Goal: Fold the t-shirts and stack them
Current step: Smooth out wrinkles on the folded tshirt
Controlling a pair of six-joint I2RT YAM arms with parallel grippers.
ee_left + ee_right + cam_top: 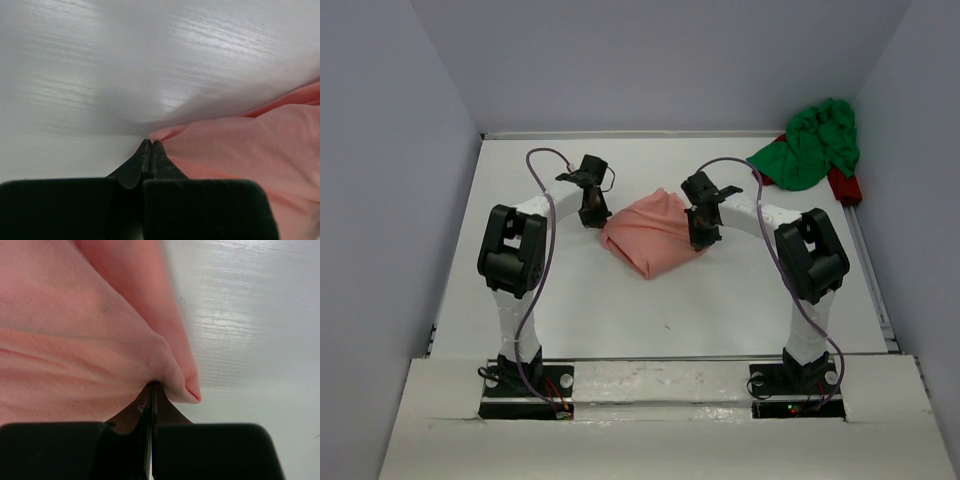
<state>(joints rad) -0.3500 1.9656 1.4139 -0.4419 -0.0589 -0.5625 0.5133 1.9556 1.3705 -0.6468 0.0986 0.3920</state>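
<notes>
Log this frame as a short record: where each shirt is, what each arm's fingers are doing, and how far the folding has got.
pink shirt: bunched mid-table, between the two arms
green shirt: crumpled heap at the far right corner, nothing gripping it
left fingers: shut, pinching the pink shirt's left edge
right fingers: shut, pinching the pink shirt's right edge
folding: neither shirt folded
stack: not started

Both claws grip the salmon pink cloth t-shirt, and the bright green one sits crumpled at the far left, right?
No: the bright green cloth t-shirt sits crumpled at the far right, per the top external view. The rest holds.
</notes>
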